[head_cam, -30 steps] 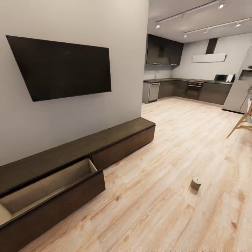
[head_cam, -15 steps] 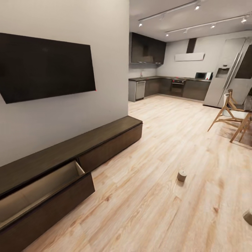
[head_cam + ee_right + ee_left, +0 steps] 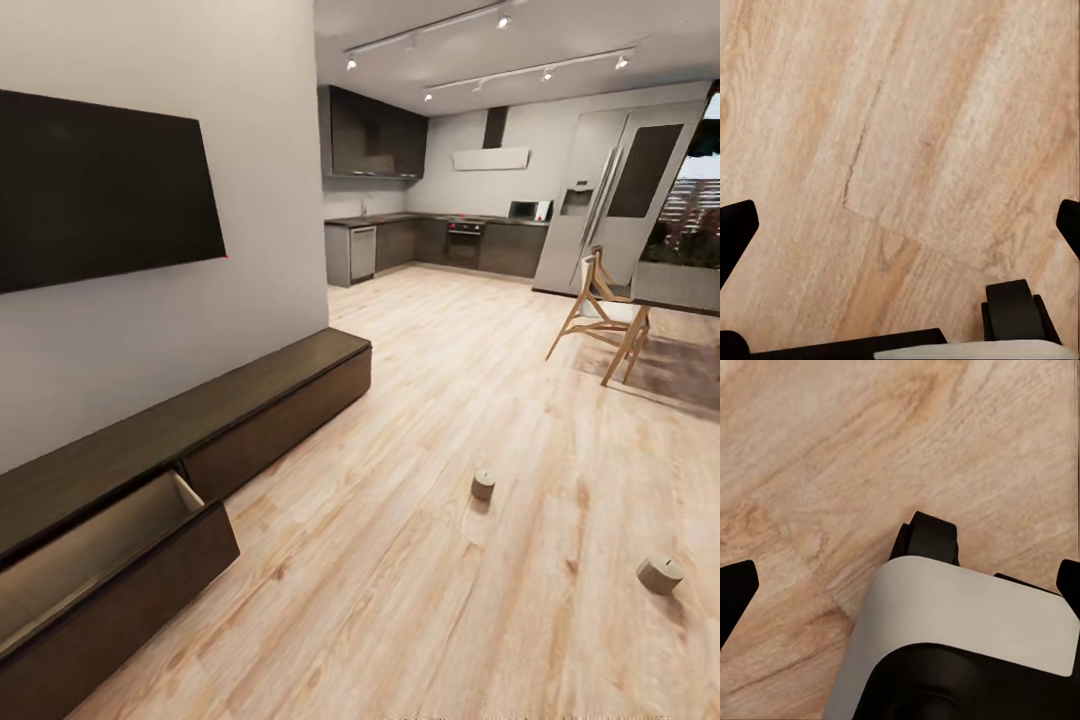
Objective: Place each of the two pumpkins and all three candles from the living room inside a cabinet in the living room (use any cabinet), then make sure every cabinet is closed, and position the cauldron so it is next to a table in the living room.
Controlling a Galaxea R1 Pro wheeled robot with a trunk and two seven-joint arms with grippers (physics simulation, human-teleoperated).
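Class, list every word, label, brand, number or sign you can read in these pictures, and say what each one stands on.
None can be read.
The wall-mounted TV has a blank dark screen.
The kitchen appliances and the fridge are too far away and too small to show any marking.
The two candles on the floor are plain.

Both grippers — left (image 3: pixel 900 585), right (image 3: pixel 900 225) — spread wide.

Open-plan home, wall-mounted TV (image 3: pixel 100 190), low TV unit (image 3: pixel 180 450), kitchen cupboards (image 3: pixel 400 245) beyond, wood floor (image 3: pixel 450 560)
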